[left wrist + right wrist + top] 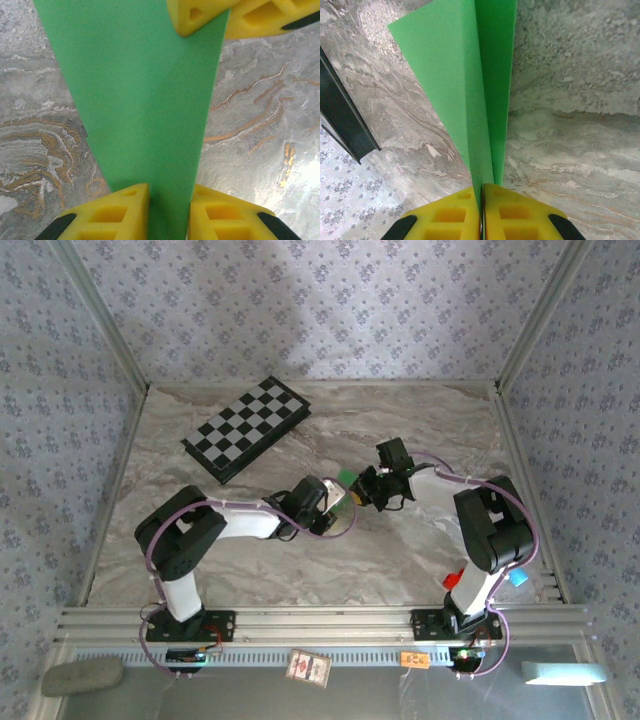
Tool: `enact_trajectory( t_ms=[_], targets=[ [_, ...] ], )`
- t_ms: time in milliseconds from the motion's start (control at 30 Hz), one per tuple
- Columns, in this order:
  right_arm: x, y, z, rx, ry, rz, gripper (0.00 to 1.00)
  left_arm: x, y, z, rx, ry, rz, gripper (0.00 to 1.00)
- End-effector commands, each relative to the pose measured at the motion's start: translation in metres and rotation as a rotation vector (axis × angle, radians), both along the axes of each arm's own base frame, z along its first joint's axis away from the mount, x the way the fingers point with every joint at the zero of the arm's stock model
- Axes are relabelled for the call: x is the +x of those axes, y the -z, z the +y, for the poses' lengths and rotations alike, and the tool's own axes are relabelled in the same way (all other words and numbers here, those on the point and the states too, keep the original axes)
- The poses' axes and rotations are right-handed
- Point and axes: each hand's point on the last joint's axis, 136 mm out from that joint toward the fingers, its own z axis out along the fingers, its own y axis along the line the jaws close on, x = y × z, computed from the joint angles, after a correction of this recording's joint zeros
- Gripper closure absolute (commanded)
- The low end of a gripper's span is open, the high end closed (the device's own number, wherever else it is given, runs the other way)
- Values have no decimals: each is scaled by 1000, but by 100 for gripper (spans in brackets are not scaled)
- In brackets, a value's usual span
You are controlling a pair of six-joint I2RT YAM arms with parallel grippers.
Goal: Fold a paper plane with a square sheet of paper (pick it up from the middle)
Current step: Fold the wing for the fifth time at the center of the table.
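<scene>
pinching paper plane (470, 90) from one end: right gripper (482, 192) tight on fold, left gripper (170, 195) part open around opposite end.

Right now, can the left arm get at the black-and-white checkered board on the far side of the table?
Probably, but not yet: the left gripper flanks the bright-green folded paper plane, which the right gripper pinches. Nothing lies on the marble table between it and the checkered board.
</scene>
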Motion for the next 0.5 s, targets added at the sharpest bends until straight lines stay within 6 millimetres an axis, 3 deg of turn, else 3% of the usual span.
enact_trajectory(
  t_ms=[0, 267, 467],
  targets=[
    [-1, -8, 3, -5, -13, -3, 91, -4, 8, 3, 11, -14, 14, 76],
    [-3, -3, -2, -39, 0, -8, 96, 4, -26, -1, -26, -54, 0, 67],
    [-3, -4, -3, -44, 0, -12, 96, 0, -18, 2, 4, -86, 44, 67]
  ],
)
